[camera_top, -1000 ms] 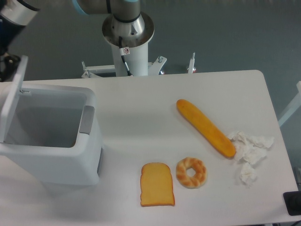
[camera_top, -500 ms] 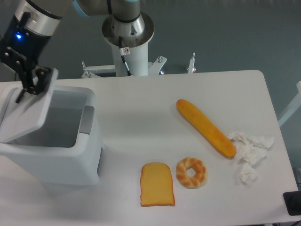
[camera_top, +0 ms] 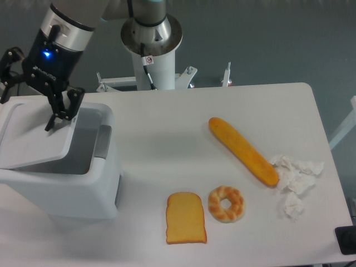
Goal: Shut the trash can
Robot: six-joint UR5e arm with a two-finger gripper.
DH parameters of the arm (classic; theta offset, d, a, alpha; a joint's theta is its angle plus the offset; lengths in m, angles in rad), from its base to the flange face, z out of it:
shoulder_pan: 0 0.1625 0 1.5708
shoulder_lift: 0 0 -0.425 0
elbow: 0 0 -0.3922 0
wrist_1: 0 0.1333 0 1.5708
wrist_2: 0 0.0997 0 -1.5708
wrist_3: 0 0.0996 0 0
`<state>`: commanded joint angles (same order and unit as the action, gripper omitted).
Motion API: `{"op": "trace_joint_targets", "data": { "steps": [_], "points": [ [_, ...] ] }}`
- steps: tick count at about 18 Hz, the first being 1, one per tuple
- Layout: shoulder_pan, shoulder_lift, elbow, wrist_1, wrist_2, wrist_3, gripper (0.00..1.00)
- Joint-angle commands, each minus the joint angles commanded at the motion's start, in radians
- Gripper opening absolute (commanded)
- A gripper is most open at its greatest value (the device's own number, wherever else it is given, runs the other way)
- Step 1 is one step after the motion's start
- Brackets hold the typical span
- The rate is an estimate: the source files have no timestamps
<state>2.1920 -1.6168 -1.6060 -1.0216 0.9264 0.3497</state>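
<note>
The bin (camera_top: 61, 183) stands at the left of the table (camera_top: 167, 139), its lid (camera_top: 36, 136) tilted low over the opening, with a gap left along the right side by the grey latch (camera_top: 102, 142). The gripper (camera_top: 30, 89) is above the lid's far edge with its fingers spread wide; the right finger (camera_top: 62, 108) touches or nearly touches the lid, and the left one is at the frame's left edge. To the right lie a long bread roll (camera_top: 243, 150), crumpled tissue (camera_top: 295, 181) just beside its near end, a bagel (camera_top: 226, 203) and a toast slice (camera_top: 185, 218) side by side
</note>
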Motion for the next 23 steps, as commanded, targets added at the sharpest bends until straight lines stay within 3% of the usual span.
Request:
{"op": "trace_joint_targets", "data": {
  "steps": [23],
  "points": [
    [0.035, 0.003, -0.028, -0.002, 0.019, 0.098, 1.00]
  ]
}}
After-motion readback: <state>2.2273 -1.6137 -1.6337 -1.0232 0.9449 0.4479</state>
